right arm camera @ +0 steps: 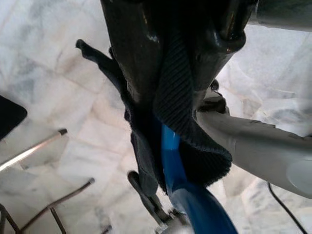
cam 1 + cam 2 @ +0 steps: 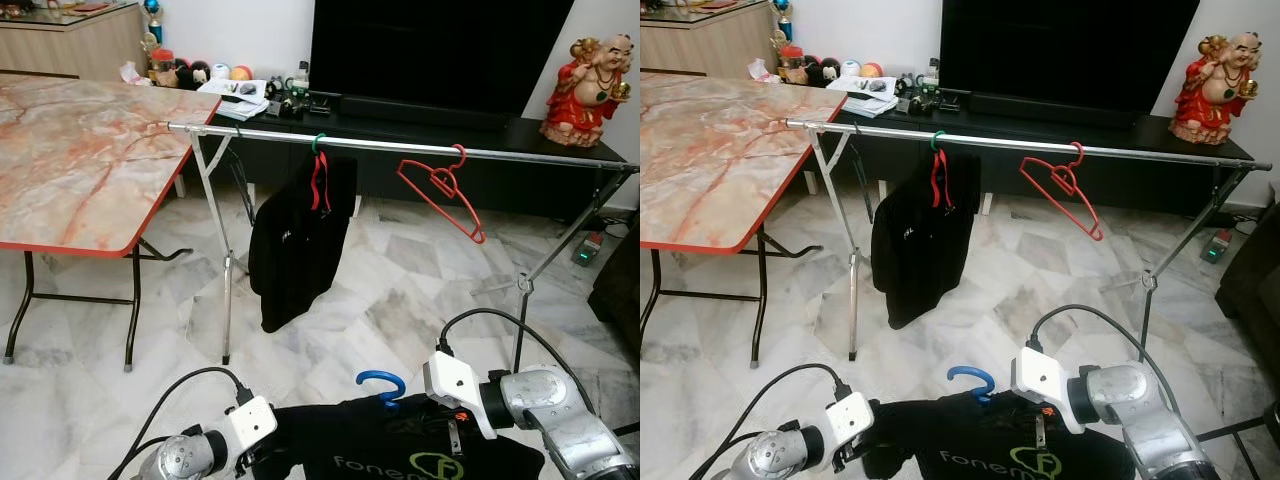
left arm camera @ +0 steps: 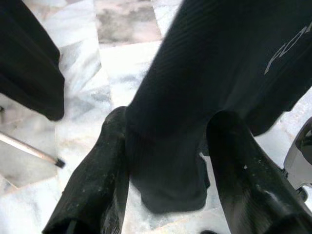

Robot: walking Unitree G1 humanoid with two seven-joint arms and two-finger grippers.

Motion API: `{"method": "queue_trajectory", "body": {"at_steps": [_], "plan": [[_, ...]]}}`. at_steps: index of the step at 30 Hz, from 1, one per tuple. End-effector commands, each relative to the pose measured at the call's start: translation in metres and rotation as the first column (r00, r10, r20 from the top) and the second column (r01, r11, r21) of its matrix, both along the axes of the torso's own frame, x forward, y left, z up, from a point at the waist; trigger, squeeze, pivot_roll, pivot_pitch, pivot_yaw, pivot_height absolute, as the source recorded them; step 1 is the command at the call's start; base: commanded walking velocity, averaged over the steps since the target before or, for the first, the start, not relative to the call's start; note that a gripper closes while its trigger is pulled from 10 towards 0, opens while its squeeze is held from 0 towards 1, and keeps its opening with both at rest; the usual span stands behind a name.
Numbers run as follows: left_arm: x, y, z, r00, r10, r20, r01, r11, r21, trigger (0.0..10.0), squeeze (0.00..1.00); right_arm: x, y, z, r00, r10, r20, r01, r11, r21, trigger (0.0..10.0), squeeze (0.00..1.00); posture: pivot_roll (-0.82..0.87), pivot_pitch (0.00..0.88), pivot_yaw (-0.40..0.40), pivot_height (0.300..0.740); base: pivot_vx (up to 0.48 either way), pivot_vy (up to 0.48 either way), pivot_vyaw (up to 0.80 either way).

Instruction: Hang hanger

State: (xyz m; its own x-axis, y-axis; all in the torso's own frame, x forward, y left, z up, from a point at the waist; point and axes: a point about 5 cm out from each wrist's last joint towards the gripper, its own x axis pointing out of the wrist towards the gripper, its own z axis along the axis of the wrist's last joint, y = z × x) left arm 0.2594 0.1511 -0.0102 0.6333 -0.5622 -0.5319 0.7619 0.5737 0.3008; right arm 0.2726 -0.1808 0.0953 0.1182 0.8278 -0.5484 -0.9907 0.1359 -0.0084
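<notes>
Head views: a silver clothes rail [image 2: 400,145] runs across the upper middle of the frame. A black garment [image 2: 298,240] hangs from it on a red hanger with a green hook [image 2: 319,140]. To its right hangs an empty red hanger [image 2: 445,190], tilted. At the bottom centre, a black shirt [image 2: 400,450] on a blue hanger [image 2: 383,383] is held up between both arms, hook up, well below the rail. The left gripper [image 2: 255,462] is at the shirt's lower left edge, the right gripper [image 2: 455,425] near the collar. A marble-pattern table [image 2: 70,160] is at left, a TV [image 2: 440,50] at top and a red figurine [image 2: 592,90] at upper right.

Left wrist view: 2 black fingers [image 3: 97,180] are set apart with shirt cloth between them, touching the inner side of one.

Right wrist view: fingers [image 1: 131,48] are clamped tight on the shirt collar and blue hanger, above a marble floor [image 1: 48,73].
</notes>
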Motion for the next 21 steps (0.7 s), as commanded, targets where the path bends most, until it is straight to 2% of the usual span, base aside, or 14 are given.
{"method": "queue_trajectory", "body": {"at_steps": [1,9,10,11,12,21], "plan": [[0.001,-0.002,-0.002,0.999,0.033,-0.018,-0.033,0.999,-0.012,10.0,0.00,0.003,-0.002,0.012,0.999,-0.008,0.039,0.007,1.000,0.029,10.0,0.00,0.05,0.000,-0.102,0.740,0.000,0.000,0.00],[-0.001,0.009,-0.008,0.993,0.110,-0.049,-0.110,0.994,0.000,9.8,0.00,0.003,-0.004,0.013,0.999,-0.020,0.036,0.019,0.999,0.028,10.0,0.00,0.05,0.000,-0.104,0.740,0.000,0.000,0.00],[-0.004,0.012,-0.010,0.993,0.102,-0.058,-0.102,0.995,0.016,1.6,0.00,0.004,-0.005,0.013,0.999,-0.023,0.035,0.022,0.999,0.024,10.0,0.00,0.05,0.000,-0.104,0.740,0.000,0.000,0.00],[-0.005,0.013,-0.011,0.993,0.098,-0.062,-0.097,0.995,0.023,1.6,0.00,0.004,-0.005,0.012,0.999,-0.024,0.035,0.023,0.999,0.023,10.0,0.00,0.05,0.000,-0.104,0.740,0.000,0.000,0.00],[-0.007,0.018,-0.012,0.992,0.103,-0.068,-0.101,0.994,0.037,0.0,0.00,0.005,-0.005,0.013,0.999,-0.027,0.036,0.026,0.999,0.022,10.0,0.00,0.05,0.000,-0.106,0.740,0.000,0.000,0.00],[-0.004,0.023,-0.011,0.983,0.169,-0.068,-0.169,0.986,0.003,0.0,0.00,0.006,-0.004,0.015,0.999,-0.026,0.036,0.025,0.999,0.027,10.0,0.00,0.05,0.000,-0.114,0.740,0.000,0.000,0.00]]}}
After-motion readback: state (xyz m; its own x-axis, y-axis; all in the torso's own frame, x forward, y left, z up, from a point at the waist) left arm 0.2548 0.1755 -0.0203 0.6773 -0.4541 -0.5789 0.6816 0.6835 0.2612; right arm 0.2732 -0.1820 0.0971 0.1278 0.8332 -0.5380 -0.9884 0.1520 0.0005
